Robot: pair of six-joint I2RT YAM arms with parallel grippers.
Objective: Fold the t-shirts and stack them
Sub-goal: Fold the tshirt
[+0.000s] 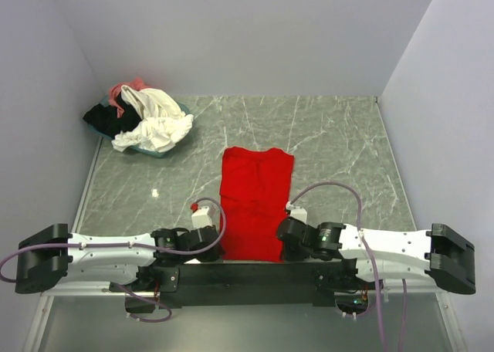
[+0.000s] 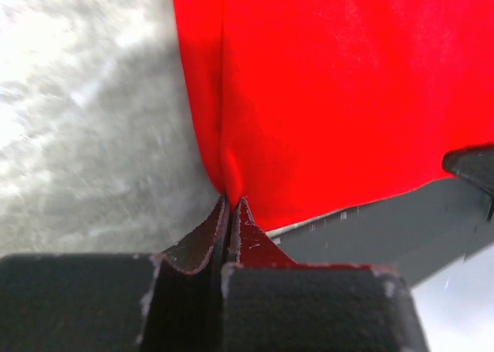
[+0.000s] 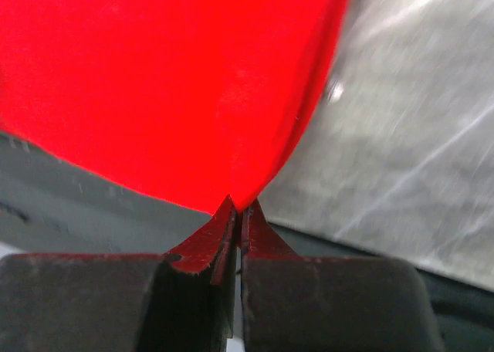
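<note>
The red t-shirt (image 1: 255, 201) lies folded into a long narrow strip in the middle of the marble table, its near hem at the table's front edge. My left gripper (image 1: 218, 246) is shut on the shirt's near left corner (image 2: 224, 167). My right gripper (image 1: 282, 240) is shut on its near right corner (image 3: 255, 174). In both wrist views the fingertips pinch a peak of red cloth just above the table. The cream-white t-shirt (image 1: 158, 120), the black t-shirt (image 1: 104, 118) and the pink t-shirt (image 1: 127, 89) lie heaped at the far left.
The heap sits in a teal-rimmed tray (image 1: 158, 151) at the far left corner by the wall. White walls close the table on three sides. A dark rail (image 1: 247, 273) runs along the near edge between the arm bases.
</note>
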